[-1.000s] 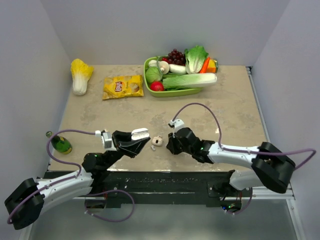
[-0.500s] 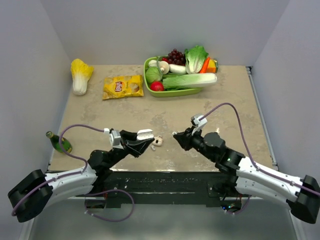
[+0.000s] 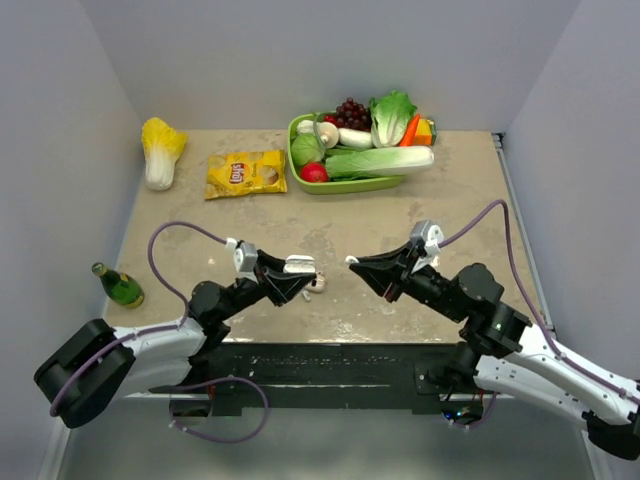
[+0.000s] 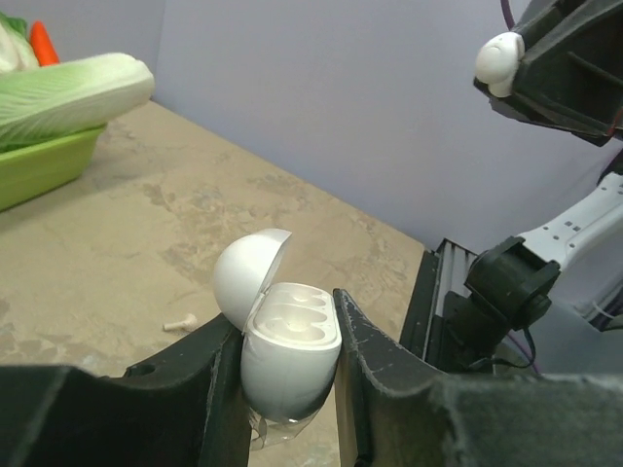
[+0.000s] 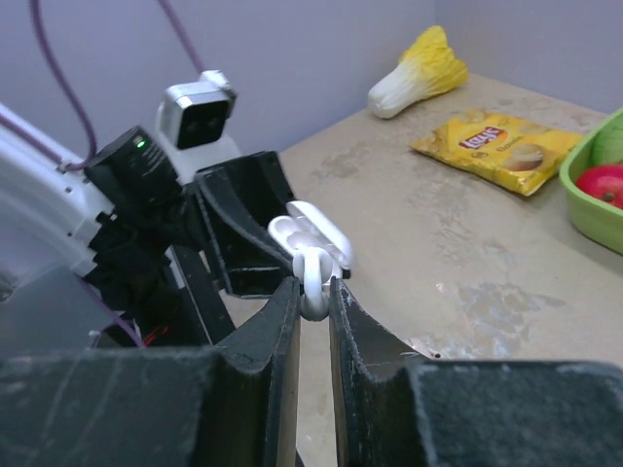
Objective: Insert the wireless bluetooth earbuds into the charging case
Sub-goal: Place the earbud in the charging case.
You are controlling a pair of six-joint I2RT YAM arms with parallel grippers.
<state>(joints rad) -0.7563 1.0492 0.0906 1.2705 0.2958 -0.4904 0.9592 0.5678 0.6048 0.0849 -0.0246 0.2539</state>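
My left gripper (image 4: 287,319) is shut on the charging case (image 4: 290,345), a white oval with its lid (image 4: 245,277) hinged open and both sockets bare. In the top view the case (image 3: 317,283) sits between the left gripper's (image 3: 305,278) fingertips, well above the table. My right gripper (image 5: 313,288) is shut on one white earbud (image 5: 313,269) and holds it in the air, just right of the case. That earbud shows in the left wrist view (image 4: 500,60) too. The right gripper (image 3: 356,265) points left at the case. A second earbud (image 4: 180,322) lies on the table beside the case.
A green tray (image 3: 345,186) of vegetables stands at the back centre. A yellow chips bag (image 3: 246,173) and a yellow-white cabbage (image 3: 160,150) lie at the back left. A green bottle (image 3: 122,288) lies at the left edge.
My left gripper moved down a little, still holding the case. My right arm lifted off the table with the earbud, swung back to the right, and now points its tips at the case.
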